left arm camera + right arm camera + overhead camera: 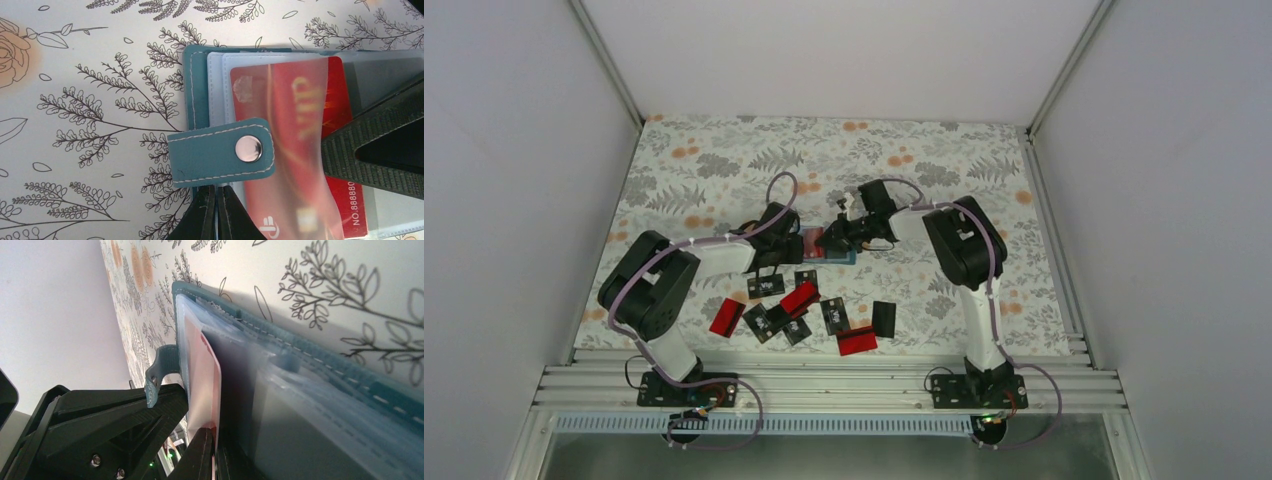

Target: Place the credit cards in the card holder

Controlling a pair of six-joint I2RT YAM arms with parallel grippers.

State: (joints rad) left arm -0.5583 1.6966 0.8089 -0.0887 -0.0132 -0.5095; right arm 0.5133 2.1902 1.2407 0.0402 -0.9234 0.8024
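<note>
Top: left arm [714,255] and right arm [959,240] both bent inward over card holder [829,247] mid-table, credit cards [799,300] scattered nearer, floral cloth [724,160], white walls [514,150], left wrist: left claw [216,215] pressed together just below strap [220,155], right wrist: right claw [212,440] pinching red card [202,375]

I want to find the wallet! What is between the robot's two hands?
The soft teal-blue folding card holder, lying open with a red plastic card showing inside. The top view shows it there.

Floral-print table cover [724,160] between plain white walls [514,150], aluminium frame rails [824,385].
</note>
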